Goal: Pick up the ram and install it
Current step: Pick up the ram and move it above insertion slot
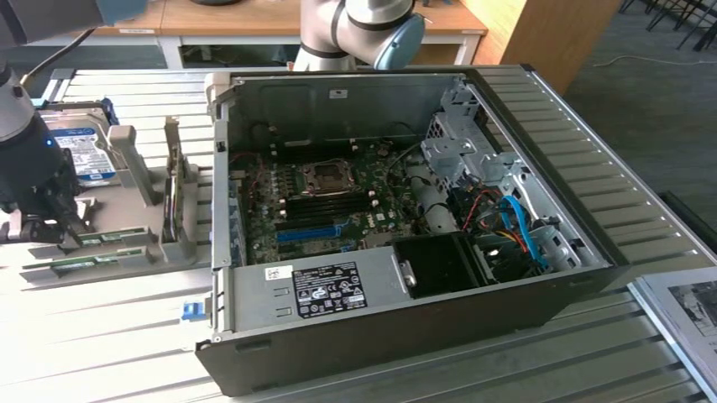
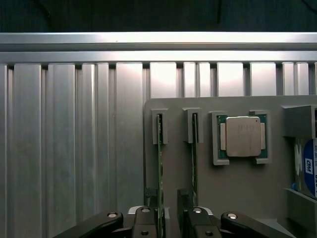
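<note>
Two rams stand on edge in slots of a grey holder (image 2: 223,198): one ram (image 2: 160,168) and a second ram (image 2: 194,158) beside it. My gripper (image 2: 168,220) is open, its fingers (image 2: 146,220) on either side of the first ram's near end, apart from it. In the exterior view the gripper (image 1: 50,227) hangs low over the holder (image 1: 146,252) at that view's left, where the rams (image 1: 110,238) lie as thin green strips. The open computer case (image 1: 392,227) sits in the middle with its motherboard memory slots (image 1: 331,201) exposed.
A silver processor (image 2: 242,136) rests in a holder pocket beside the rams. A hard drive with a blue-white label (image 1: 84,151) stands at the holder's back. Upright grey posts (image 1: 174,168) rise between the holder and the case. The slatted metal table (image 1: 101,336) surrounds everything.
</note>
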Motion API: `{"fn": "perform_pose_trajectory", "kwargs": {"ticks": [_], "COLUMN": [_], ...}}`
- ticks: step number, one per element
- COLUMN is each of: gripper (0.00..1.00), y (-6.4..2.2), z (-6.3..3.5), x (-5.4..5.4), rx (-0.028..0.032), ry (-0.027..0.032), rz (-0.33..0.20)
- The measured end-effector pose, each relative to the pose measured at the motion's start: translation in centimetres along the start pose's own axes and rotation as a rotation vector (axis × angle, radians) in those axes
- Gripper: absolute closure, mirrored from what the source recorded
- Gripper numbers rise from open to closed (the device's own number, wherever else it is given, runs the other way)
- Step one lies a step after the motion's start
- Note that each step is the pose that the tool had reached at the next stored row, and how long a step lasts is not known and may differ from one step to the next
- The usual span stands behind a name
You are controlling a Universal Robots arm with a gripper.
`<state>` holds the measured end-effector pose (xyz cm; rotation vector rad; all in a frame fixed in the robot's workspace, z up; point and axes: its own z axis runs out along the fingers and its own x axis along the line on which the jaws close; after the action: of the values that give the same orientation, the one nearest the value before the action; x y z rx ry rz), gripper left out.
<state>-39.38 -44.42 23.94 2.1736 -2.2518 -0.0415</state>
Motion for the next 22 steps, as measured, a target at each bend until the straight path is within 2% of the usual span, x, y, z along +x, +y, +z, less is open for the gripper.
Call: {"fn": "perform_pose_trajectory", "kwargs": {"ticks": [22], "gripper": [0.71], "y": [-0.07], "z": [2.59], "x": [0.0], "rx": [0.0], "ry": [0.0], "rz": [0.0]}}
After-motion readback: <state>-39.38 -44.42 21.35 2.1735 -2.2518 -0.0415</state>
